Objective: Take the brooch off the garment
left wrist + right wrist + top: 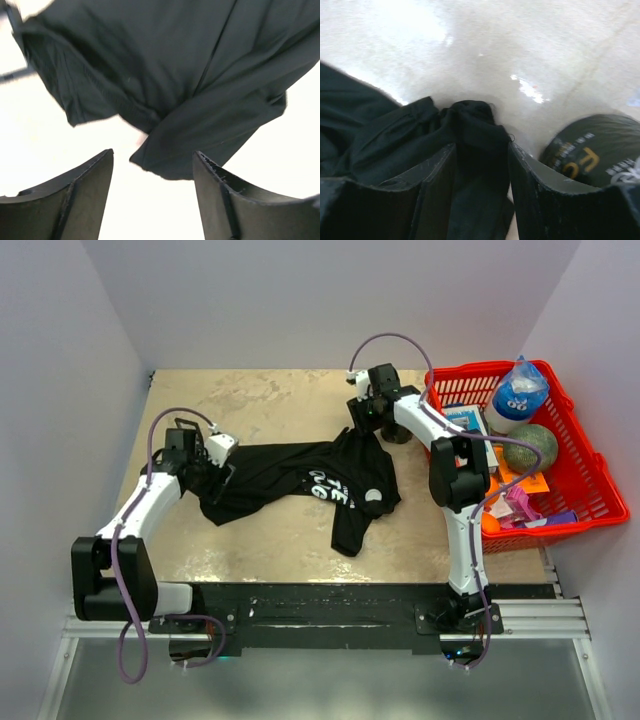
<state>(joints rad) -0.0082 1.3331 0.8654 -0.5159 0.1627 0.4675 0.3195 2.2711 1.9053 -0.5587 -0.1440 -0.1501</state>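
Observation:
The garment [290,478], a black T-shirt with white lettering, lies crumpled mid-table. My left gripper [214,480] is at its left end. In the left wrist view it [153,151] is open, with a folded corner of the garment [165,75] just ahead of the fingertips and not gripped. My right gripper [365,424] is at the shirt's far right corner. In the right wrist view it [482,145] is part open around a bunched fold of the garment [475,125] that fills the gap between the fingers. The brooch shows just right of the white lettering in the top external view.
A dark tape roll [398,431] sits right of my right gripper and also shows in the right wrist view [592,145]. A red basket [596,472] at the far right holds a water bottle [518,392], a green ball [533,445] and several small items. Walls close in both sides.

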